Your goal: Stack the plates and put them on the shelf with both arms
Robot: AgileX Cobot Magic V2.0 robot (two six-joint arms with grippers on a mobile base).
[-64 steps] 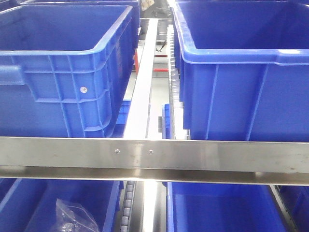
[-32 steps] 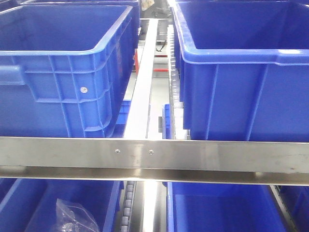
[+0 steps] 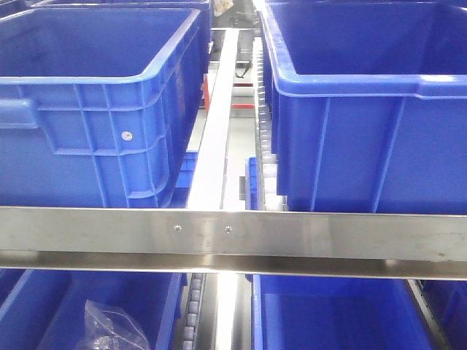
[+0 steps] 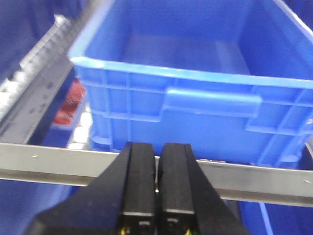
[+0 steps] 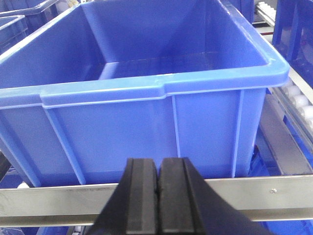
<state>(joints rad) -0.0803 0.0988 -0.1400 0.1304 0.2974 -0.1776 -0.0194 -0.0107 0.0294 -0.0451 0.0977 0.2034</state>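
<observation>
Closed left gripper (image 4: 157,169) before steel rail (image 4: 58,159) and blue bin (image 4: 195,105).

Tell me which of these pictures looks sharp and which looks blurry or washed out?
Front view: sharp, though the white strip between the blue crates is blown out by glare. Left wrist view: soft and smeared, its crate hazy behind the shut left gripper. Right wrist view: crisper around the shut right gripper.

Two large blue plastic crates sit side by side on the upper shelf level, the left crate (image 3: 95,109) and right crate (image 3: 372,109) parted by a white roller track (image 3: 219,117). A steel front rail (image 3: 233,240) crosses before them (lower bins sit beneath).
</observation>
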